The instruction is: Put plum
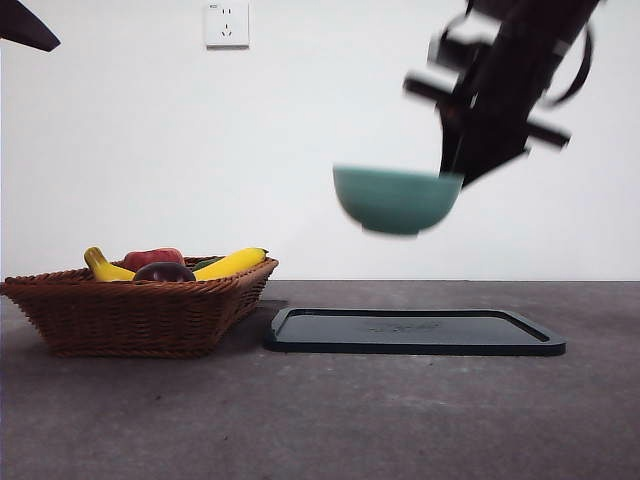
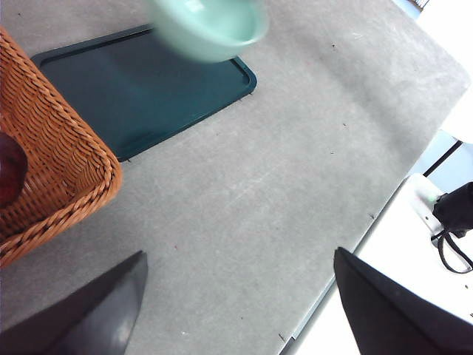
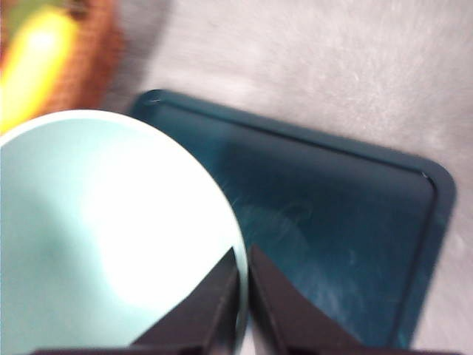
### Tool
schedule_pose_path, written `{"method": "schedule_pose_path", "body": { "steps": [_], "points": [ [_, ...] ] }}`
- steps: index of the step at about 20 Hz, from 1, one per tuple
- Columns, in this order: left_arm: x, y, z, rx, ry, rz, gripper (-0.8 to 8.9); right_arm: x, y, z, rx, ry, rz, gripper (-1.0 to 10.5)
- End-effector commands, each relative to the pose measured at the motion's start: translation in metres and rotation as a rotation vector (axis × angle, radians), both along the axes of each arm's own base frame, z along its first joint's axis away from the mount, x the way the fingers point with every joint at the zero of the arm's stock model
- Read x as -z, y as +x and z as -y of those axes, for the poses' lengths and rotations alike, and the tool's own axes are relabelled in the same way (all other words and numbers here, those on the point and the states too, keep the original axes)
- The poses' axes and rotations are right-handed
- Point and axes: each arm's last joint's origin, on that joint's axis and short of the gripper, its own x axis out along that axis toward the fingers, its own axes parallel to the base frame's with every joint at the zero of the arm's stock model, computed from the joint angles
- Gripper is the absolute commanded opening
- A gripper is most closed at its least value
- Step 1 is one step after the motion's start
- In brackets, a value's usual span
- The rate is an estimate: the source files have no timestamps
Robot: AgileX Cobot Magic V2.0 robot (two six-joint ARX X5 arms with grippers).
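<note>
The plum [image 1: 164, 271] is dark maroon and lies in the wicker basket [image 1: 140, 315] at the left, between two bananas [image 1: 232, 263] and below a red fruit [image 1: 152, 257]. My right gripper [image 3: 243, 275] is shut on the rim of the teal bowl [image 3: 103, 237] and holds it in the air above the dark tray [image 1: 415, 331]; the bowl [image 1: 395, 200] is blurred in the front view. My left gripper [image 2: 240, 296] is open and empty, high over the bare table beside the basket [image 2: 52, 155].
The dark green tray [image 2: 140, 89] lies flat on the grey table right of the basket. A wall socket [image 1: 227, 23] is on the white wall behind. The table edge [image 2: 347, 259] runs close to my left gripper.
</note>
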Motion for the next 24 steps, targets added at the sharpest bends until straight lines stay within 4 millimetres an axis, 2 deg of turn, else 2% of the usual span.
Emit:
{"method": "schedule_pose_path", "body": {
  "steps": [1,5,7,10,18,24],
  "points": [
    [-0.004,0.001,0.001,0.014,-0.006,0.023,3.97,-0.023,-0.022,-0.002,-0.071,-0.026,0.024,0.1],
    [-0.004,0.001,0.001,0.014,-0.006,0.024,3.97,-0.048,-0.069,-0.001,-0.133,-0.021,0.052,0.1],
    [-0.004,0.001,0.001,0.014,-0.006,0.023,3.97,-0.046,-0.088,0.0,-0.158,-0.016,0.066,0.1],
    [-0.004,0.001,0.001,0.014,-0.006,0.023,3.97,-0.024,-0.108,0.001,-0.183,-0.013,0.057,0.1],
    [-0.004,0.001,0.001,0.014,-0.006,0.023,3.97,0.052,-0.12,-0.015,-0.209,-0.006,-0.042,0.1],
    [-0.004,0.001,0.001,0.014,-0.006,0.023,3.97,0.086,-0.109,-0.031,-0.221,-0.069,-0.112,0.1]
  ]
}}
